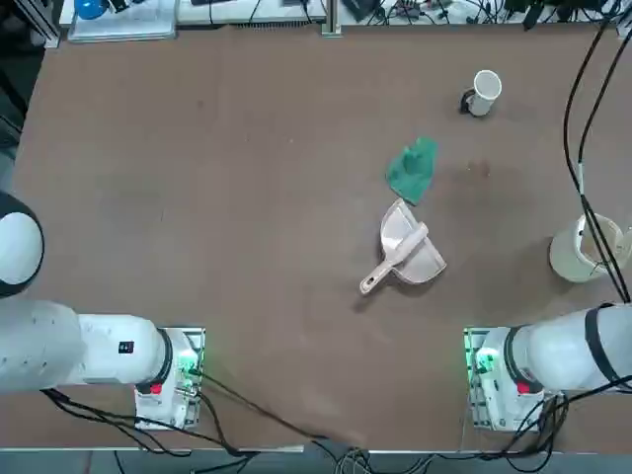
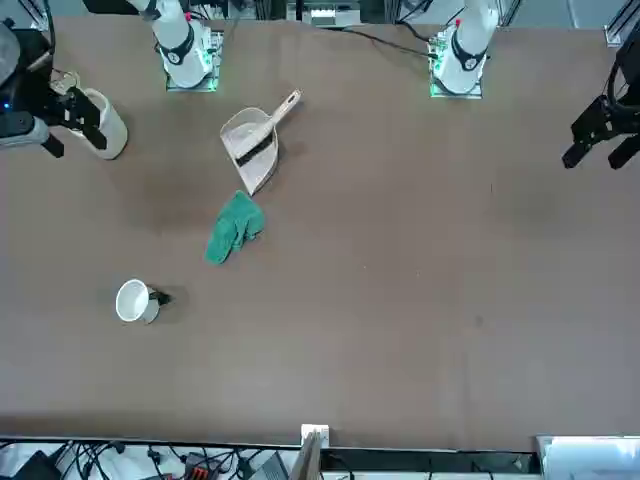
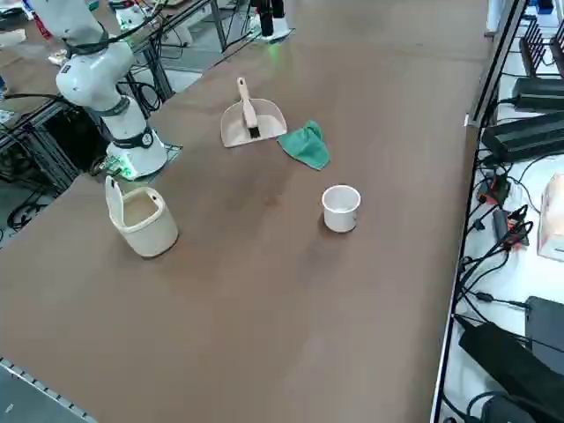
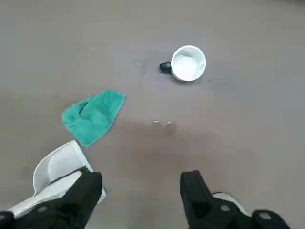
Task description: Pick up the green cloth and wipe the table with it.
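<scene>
Green cloth (image 4: 93, 116) is seen lying crumpled on table (image 1: 197, 197), just beside the scoop end of beige dustpan (image 1: 407, 253), no contact seen. White mug (image 4: 187, 63) is set further right, well apart. Right gripper (image 4: 140, 191) is held above the table, clear of cloth, fingers spread wide, nothing gripped or touched.

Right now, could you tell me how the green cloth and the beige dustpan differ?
The green cloth is soft, wrinkled teal fabric lying in a loose heap; the beige dustpan is rigid pale plastic with a scoop and a long handle. The cloth also looks smaller than the dustpan. Both rest on the table, near each other, and nothing holds either.
</scene>
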### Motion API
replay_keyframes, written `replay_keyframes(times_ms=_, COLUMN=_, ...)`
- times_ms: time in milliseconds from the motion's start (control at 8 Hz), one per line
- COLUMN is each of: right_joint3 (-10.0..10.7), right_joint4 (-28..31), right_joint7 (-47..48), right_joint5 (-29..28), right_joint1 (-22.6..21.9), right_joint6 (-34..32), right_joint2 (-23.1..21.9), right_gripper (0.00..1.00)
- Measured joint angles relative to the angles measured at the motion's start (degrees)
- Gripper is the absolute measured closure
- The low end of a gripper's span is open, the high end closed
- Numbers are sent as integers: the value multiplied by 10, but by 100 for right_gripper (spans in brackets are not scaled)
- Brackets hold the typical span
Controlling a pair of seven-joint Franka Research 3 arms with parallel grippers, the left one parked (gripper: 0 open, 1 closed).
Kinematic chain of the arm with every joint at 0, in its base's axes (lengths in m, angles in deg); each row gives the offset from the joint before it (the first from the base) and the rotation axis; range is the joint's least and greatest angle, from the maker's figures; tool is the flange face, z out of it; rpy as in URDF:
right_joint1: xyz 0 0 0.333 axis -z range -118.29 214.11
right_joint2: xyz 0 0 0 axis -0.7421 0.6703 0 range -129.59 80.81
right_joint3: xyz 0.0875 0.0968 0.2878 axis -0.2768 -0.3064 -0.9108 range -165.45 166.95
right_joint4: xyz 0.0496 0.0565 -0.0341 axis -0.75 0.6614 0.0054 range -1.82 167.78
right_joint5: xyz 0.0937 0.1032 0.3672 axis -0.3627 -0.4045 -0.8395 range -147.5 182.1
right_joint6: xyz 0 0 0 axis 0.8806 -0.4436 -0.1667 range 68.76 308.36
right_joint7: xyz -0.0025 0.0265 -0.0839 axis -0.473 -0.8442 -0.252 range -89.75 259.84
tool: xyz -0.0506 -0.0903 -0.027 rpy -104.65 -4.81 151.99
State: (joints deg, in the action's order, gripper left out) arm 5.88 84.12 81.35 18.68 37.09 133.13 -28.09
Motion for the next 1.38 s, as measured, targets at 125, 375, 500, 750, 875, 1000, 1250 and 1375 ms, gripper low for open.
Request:
replay_keyframes(times_ms=125, right_joint3=-1, right_joint4=2, right_joint7=0, right_joint5=0, right_joint1=0, right_joint6=0, right_joint2=-1, right_gripper=0)
replay_keyframes(times_ms=375, right_joint3=-1, right_joint4=13, right_joint7=6, right_joint5=0, right_joint1=-1, right_joint6=1, right_joint2=-6, right_gripper=0)
replay_keyframes(times_ms=500, right_joint3=-1, right_joint4=15, right_joint7=8, right_joint5=0, right_joint1=-2, right_joint6=2, right_joint2=-6, right_gripper=0)
replay_keyframes(times_ms=750, right_joint3=-2, right_joint4=29, right_joint7=29, right_joint5=0, right_joint1=-27, right_joint6=7, right_joint2=7, right_gripper=0)
replay_keyframes(times_ms=875, right_joint3=-3, right_joint4=38, right_joint7=62, right_joint5=0, right_joint1=-53, right_joint6=26, right_joint2=24, right_gripper=0)
replay_keyframes(times_ms=1000, right_joint3=-5, right_joint4=51, right_joint7=88, right_joint5=0, right_joint1=-85, right_joint6=59, right_joint2=42, right_gripper=0)
replay_keyframes(times_ms=1250, right_joint3=-8, right_joint4=108, right_joint7=146, right_joint5=0, right_joint1=-153, right_joint6=156, right_joint2=68, right_gripper=0)
replay_keyframes(times_ms=1375, right_joint3=-9, right_joint4=138, right_joint7=170, right_joint5=0, right_joint1=-176, right_joint6=194, right_joint2=78, right_gripper=0)
